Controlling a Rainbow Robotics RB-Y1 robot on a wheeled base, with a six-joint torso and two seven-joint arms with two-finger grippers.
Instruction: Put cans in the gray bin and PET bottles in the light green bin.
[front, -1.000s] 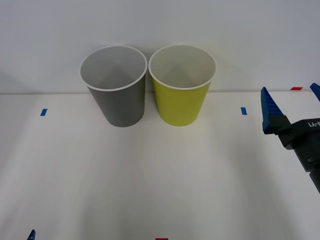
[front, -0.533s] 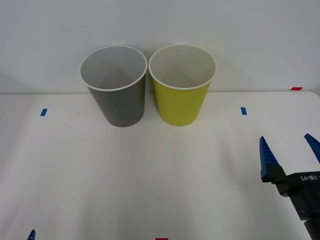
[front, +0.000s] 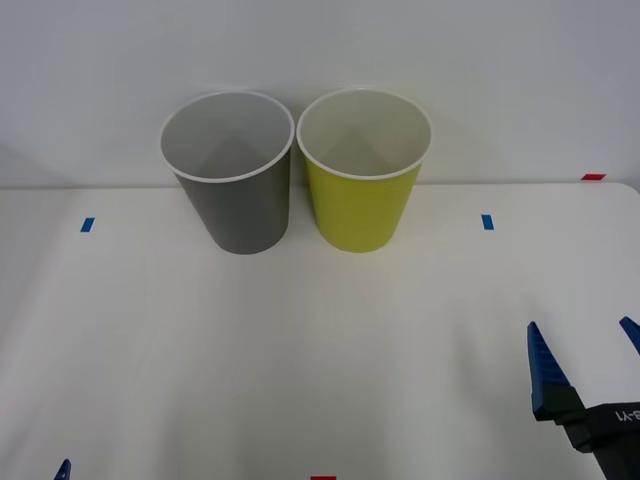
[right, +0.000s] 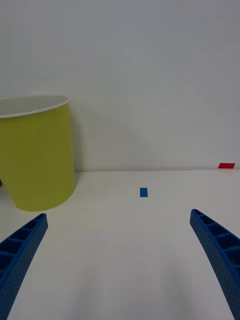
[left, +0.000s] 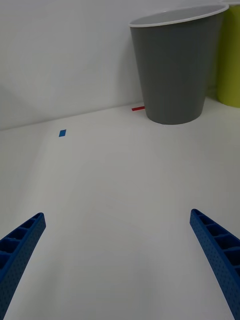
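Gray bin (front: 238, 190) and green bin (front: 363, 183) stand upright side by side at the table's (front: 300, 350) far edge, by the wall. I see my right gripper (front: 585, 370) at near right, fingers spread, empty, well apart from both. Left gripper (left: 120, 265) also spread, empty, facing gray bin.

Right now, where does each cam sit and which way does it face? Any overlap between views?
Front: above the arms, looking forward and down at the table, gray bin and light green bin; right claw at lower right, left claw tip at lower left.
Right wrist: well above the table, facing the back wall, light green bin at left; own open fingers show.
Left wrist: well above the table, facing the gray bin; own open fingers show.
Shared: each wrist view's bin also appears in front.
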